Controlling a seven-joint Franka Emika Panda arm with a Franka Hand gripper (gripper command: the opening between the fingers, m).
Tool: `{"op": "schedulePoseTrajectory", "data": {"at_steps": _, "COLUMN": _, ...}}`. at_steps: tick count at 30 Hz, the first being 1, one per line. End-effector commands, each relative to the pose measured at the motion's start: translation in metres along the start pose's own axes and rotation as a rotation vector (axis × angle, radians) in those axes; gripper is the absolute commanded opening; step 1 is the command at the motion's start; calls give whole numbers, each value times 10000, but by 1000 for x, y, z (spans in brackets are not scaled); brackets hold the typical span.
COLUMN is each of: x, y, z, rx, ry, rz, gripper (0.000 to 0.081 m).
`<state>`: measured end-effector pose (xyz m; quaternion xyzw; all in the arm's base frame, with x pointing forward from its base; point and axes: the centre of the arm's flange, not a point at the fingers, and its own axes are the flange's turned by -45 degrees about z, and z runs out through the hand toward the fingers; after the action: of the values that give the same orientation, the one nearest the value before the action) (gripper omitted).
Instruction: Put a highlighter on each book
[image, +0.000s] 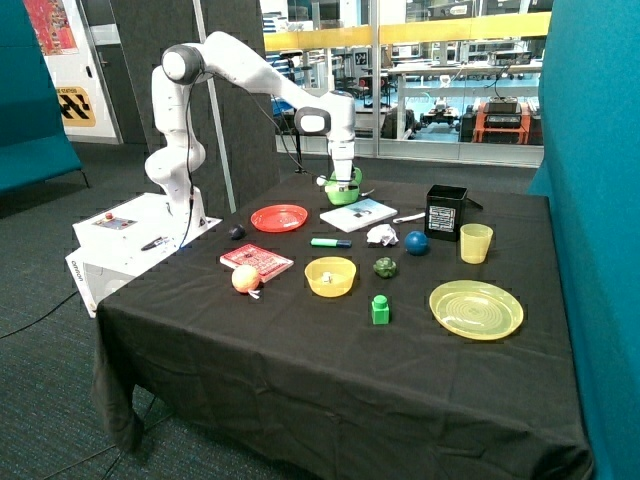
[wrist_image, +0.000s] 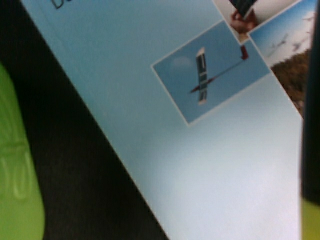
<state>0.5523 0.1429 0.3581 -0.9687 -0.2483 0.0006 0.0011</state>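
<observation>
The white book (image: 358, 214) lies at the back middle of the black table. My gripper (image: 343, 182) hangs low over the book's far edge, right at a green bowl (image: 343, 192). In the wrist view the book's pale cover (wrist_image: 200, 165), with its small glider photo, fills the picture from very close. A dark and yellow-green strip (wrist_image: 311, 215) shows at the picture's edge; I cannot tell what it is. A green highlighter (image: 330, 242) lies on the cloth just in front of the white book. The red book (image: 262, 259) lies near the front, with an orange ball (image: 246, 279) on the cloth just in front of it.
A red plate (image: 279, 217) lies beside the white book. A yellow bowl (image: 330, 276), dark green lump (image: 385, 267), green block (image: 380, 310) and yellow plate (image: 476, 309) stand in front. Crumpled paper (image: 381, 235), blue ball (image: 416, 243), black box (image: 445, 212) and yellow cup (image: 476, 243) stand to the right of the book.
</observation>
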Motion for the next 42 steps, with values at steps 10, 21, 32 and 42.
{"op": "schedulePoseTrajectory", "data": {"at_steps": 10, "x": 19, "y": 2, "z": 41, "rx": -24, "ry": 6, "rz": 274, "gripper": 0}}
{"op": "schedulePoseTrajectory", "data": {"at_steps": 21, "x": 23, "y": 11, "z": 64, "rx": -24, "ry": 7, "rz": 694, "gripper": 0}}
{"op": "schedulePoseTrajectory", "data": {"at_steps": 32, "x": 28, "y": 15, "z": 72, "rx": -24, "ry": 7, "rz": 807, "gripper": 0}}
{"op": "schedulePoseTrajectory", "data": {"at_steps": 42, "x": 28, "y": 12, "z": 71, "rx": -24, "ry": 7, "rz": 670, "gripper": 363}}
